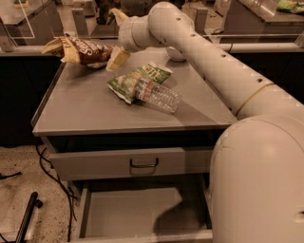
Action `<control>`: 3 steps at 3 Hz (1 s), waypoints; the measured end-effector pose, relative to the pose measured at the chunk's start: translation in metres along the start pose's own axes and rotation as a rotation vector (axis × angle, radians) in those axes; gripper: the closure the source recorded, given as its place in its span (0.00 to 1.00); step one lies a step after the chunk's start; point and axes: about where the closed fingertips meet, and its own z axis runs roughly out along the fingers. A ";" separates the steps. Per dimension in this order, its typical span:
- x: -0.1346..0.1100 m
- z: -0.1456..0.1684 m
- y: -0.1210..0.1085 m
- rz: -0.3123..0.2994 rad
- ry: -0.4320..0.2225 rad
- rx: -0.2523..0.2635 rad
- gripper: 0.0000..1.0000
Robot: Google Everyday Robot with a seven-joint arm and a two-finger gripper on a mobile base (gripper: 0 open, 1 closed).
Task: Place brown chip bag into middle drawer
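Note:
The brown chip bag (84,49) lies crinkled at the far left corner of the cabinet top, tan ends showing. My gripper (114,39) is at the bag's right end, open. One tan finger (118,56) rests low beside the bag and the other (115,14) sticks up behind. The bag's right end lies between them; I cannot tell whether they touch it. The middle drawer (137,214) is pulled out at the bottom of the view, its flat grey floor bare and partly in my arm's shadow.
A green chip bag (134,79) and a clear water bottle (159,96) lie mid-top. A grey drawer front with a black handle (144,164) sits just above the open drawer. My arm crosses the right side. Black cables (47,166) lie on the floor at left.

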 end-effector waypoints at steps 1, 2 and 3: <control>0.011 0.014 0.005 -0.014 0.009 0.004 0.00; 0.020 0.029 0.006 -0.018 -0.003 0.014 0.00; 0.023 0.043 0.004 -0.021 -0.025 0.030 0.00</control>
